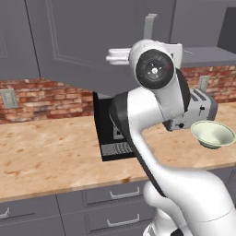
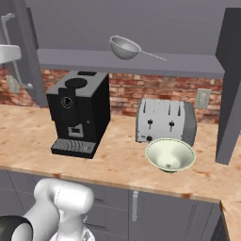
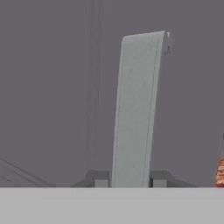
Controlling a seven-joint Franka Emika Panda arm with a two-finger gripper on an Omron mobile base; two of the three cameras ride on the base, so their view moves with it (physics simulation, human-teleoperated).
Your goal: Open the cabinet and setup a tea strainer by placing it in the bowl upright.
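The cabinet (image 2: pixel 132 19) stands open, its left door (image 1: pixel 92 41) swung out toward me and its right door (image 2: pixel 230 84) turned edge-on. In the hand view my gripper (image 3: pixel 129 179) is shut on the left door's silver bar handle (image 3: pixel 138 109), one dark fingertip (image 3: pixel 99 179) on each side of it. The tea strainer (image 2: pixel 124 47) lies on the cabinet's grey shelf (image 2: pixel 132 63), mesh cup to the left and wire handle pointing right. The pale bowl (image 2: pixel 170 155) (image 1: pixel 213 134) sits on the counter in front of the toaster, well below and right of the strainer.
A silver toaster (image 2: pixel 165 121) stands behind the bowl. A black coffee machine (image 2: pixel 80 110) is to its left on the wooden counter (image 2: pixel 117 160). Behind them runs a brick wall, and grey drawers (image 1: pixel 110 193) sit under the counter. My arm (image 1: pixel 156 106) blocks much of the left base view.
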